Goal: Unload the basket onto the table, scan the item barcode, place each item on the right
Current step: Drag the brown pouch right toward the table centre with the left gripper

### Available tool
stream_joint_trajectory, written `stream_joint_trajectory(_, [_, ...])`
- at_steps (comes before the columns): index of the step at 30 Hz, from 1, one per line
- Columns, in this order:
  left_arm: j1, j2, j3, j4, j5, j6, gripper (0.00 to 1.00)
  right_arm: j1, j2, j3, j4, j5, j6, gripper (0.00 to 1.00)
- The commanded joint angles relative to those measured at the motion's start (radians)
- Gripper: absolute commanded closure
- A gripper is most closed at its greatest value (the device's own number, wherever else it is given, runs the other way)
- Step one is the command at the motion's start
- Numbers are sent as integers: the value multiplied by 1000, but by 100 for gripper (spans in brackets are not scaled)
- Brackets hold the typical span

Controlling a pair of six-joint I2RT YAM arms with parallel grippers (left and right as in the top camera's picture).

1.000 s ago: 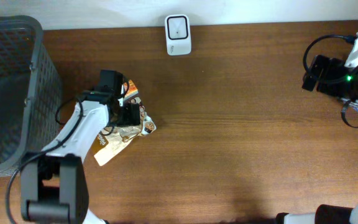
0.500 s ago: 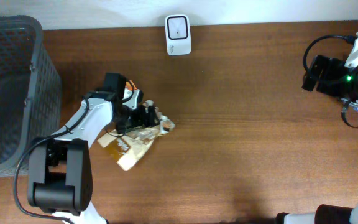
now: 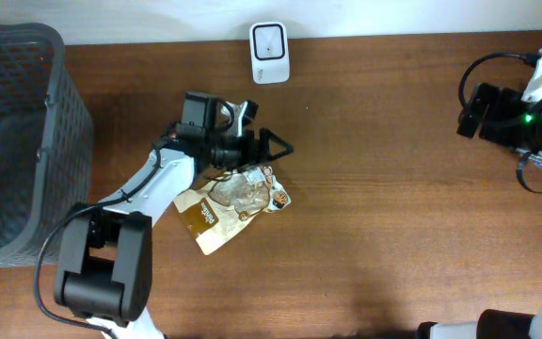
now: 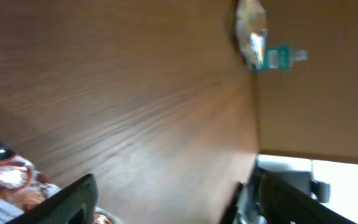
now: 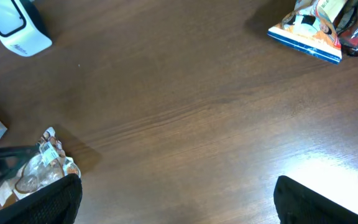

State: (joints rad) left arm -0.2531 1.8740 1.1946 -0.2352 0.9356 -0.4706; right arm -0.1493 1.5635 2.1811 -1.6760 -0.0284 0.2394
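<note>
My left tool (image 3: 276,148) stands released, empty. The snack packet (image 3: 238,201) lies on the bench (image 3: 393,217) just beside it, apart from the scanner (image 3: 269,40). Judgement: nothing scanned yet; grasp and presentation remain.

Mock shop checkout: white barcode scanner (image 3: 269,53), grey mesh basket (image 3: 69,122), snack packet (image 3: 236,200) on wooden table (image 3: 393,217).

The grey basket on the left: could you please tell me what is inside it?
Inside the basket only its dark mesh floor and walls show; no item is visible there. Its left edge runs out of the overhead view, so that strip cannot be checked.
</note>
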Motion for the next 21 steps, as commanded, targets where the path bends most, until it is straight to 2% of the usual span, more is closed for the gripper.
stream_joint_trajectory(1, [75,-22,77,-150,28,154,13,8,1,1,0,-6,4,2])
stream_joint_trajectory(3, [113,-46,116,-360,-156,321,9,8,1,1,0,-6,4,2])
stream_joint_trajectory(5, [118,-66,145,-529,-435,403,7,8,1,1,0,-6,4,2])
stream_joint_trajectory(8, [94,-87,161,-665,-732,409,9,8,1,1,0,-6,4,1])
stream_joint_trajectory(11, [47,-88,158,-716,-879,408,16,8,1,1,0,-6,4,2])
stream_joint_trajectory(12, [30,-86,148,-723,-944,407,22,8,1,1,0,-6,4,2])
stream_joint_trajectory(15, [-14,-79,103,-724,-1046,365,22,8,1,1,0,-6,4,2])
stream_joint_trajectory(21, [-77,-36,22,-718,-967,323,18,8,1,1,0,-6,4,1])
